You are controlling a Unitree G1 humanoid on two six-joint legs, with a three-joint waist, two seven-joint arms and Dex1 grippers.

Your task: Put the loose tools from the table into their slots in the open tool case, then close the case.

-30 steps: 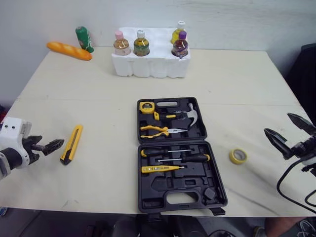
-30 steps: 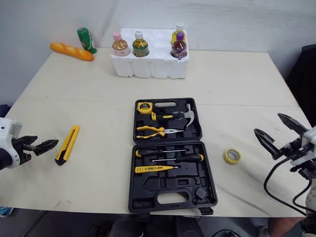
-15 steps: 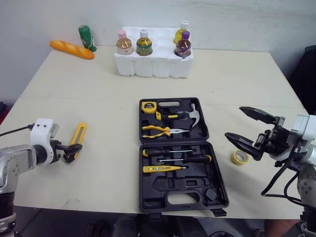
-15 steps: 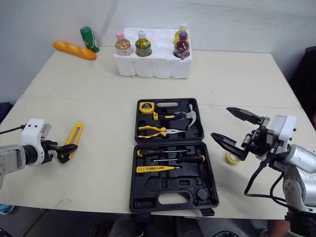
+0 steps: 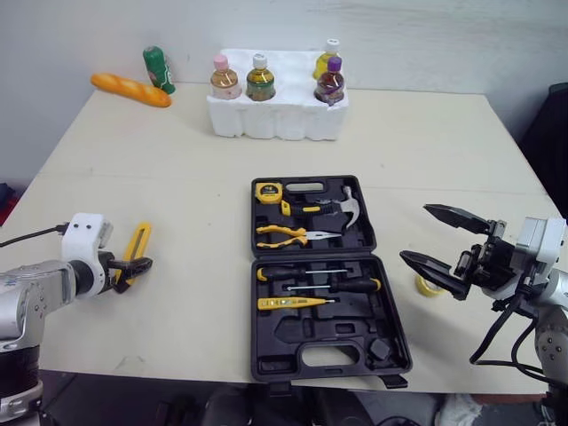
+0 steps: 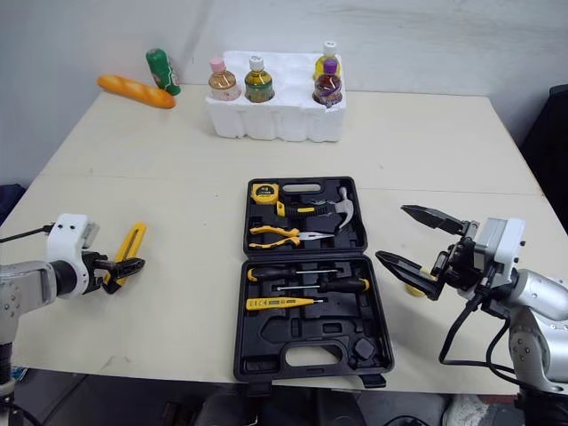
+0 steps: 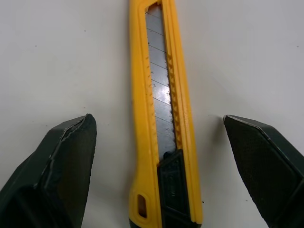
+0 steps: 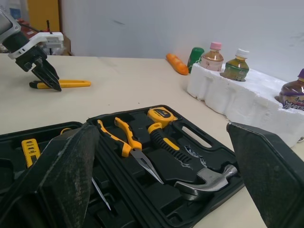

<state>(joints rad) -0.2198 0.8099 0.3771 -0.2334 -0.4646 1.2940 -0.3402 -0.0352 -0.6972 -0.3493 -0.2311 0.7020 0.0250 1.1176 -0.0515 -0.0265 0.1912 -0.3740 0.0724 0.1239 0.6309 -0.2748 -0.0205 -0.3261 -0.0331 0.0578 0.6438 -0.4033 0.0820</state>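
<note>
We work over a pale, matte table (image 5: 160,169) that spreads under and well beyond the jaws of the left gripper (image 5: 131,266) and the right gripper (image 5: 414,232). A faint seam (image 5: 461,189) crosses it ahead of them. A white wall (image 5: 444,35) rises at its far edge. A dark shape (image 5: 550,133) stands outside the right jaws. Light falls evenly and shadows are soft. From the right wrist we see a yellow panel (image 8: 45,12) beyond the left jaws.

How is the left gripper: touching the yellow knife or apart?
Apart. The left wrist view shows table between the yellow knife and the open left gripper.
</note>
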